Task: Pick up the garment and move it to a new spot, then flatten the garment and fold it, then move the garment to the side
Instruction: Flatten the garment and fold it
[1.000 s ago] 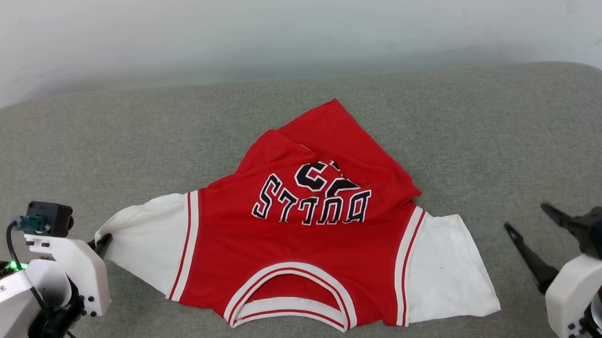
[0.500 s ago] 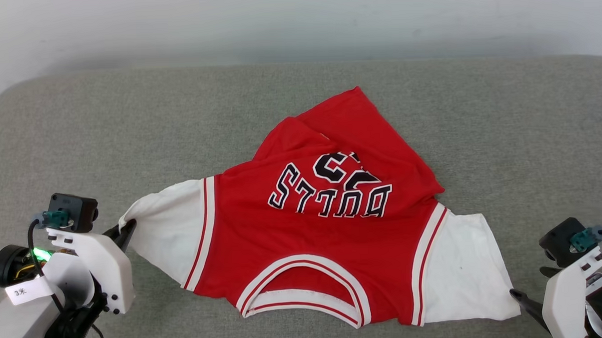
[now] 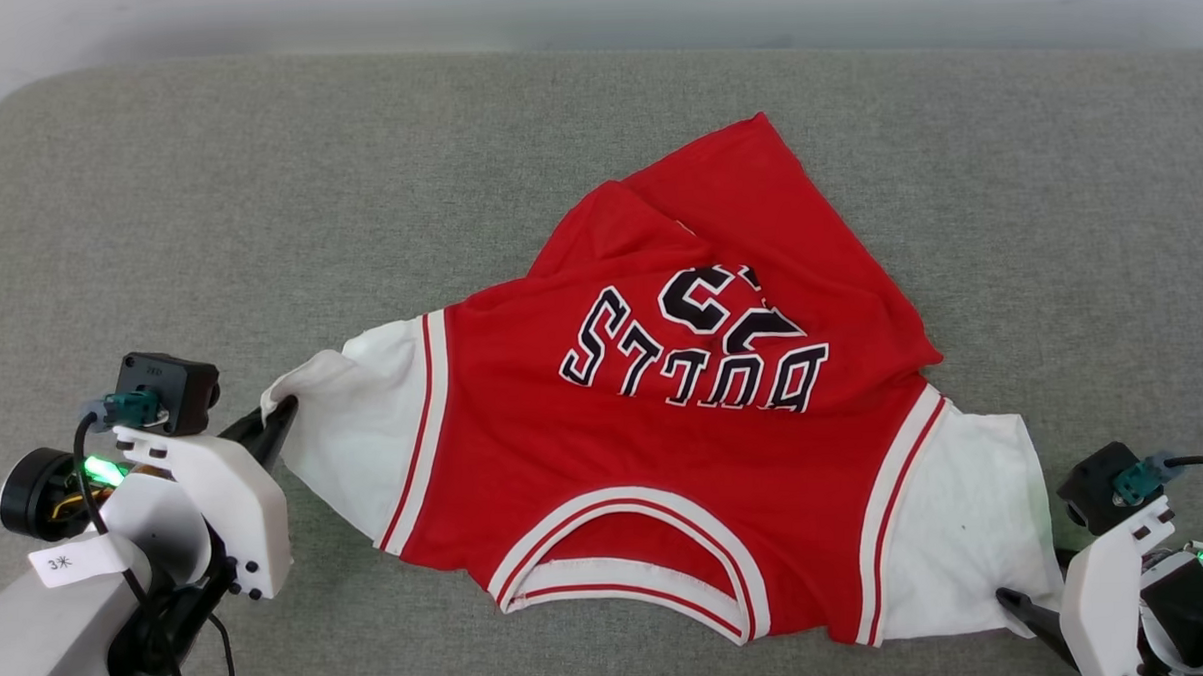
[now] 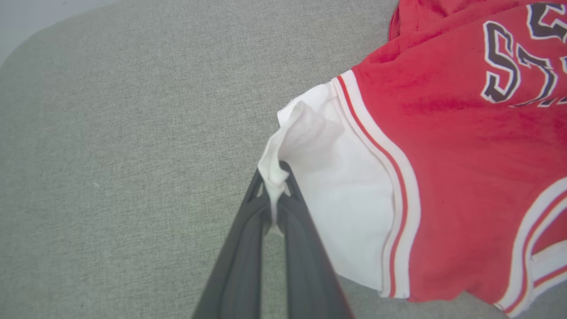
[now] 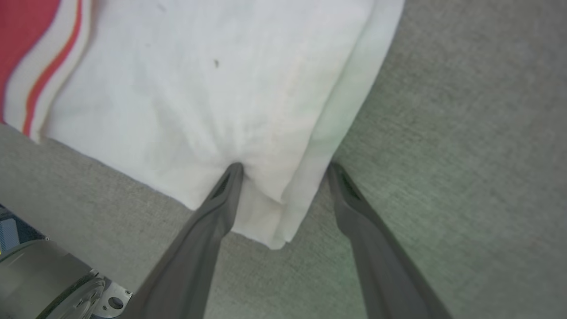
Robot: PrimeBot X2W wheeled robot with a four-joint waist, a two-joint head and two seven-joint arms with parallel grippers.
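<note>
Garment (image 3: 666,476) reads "BULLS 23"; left pincer (image 4: 274,177) clamped on sleeve (image 4: 336,199); right pincer (image 5: 284,167) apart, straddling other sleeve (image 5: 199,88).

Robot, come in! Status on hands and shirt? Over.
Left gripper shut on left sleeve. Right gripper open astride right sleeve corner. Shirt rumpled on cushion. Nothing blocking.

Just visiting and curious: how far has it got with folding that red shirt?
Early. The garment lies rumpled, so nothing is flattened or folded. In hand: the left gripper has its jaws shut on one white sleeve; the right gripper straddles the other, jaws open. Left: spreading, folding, moving aside.
</note>
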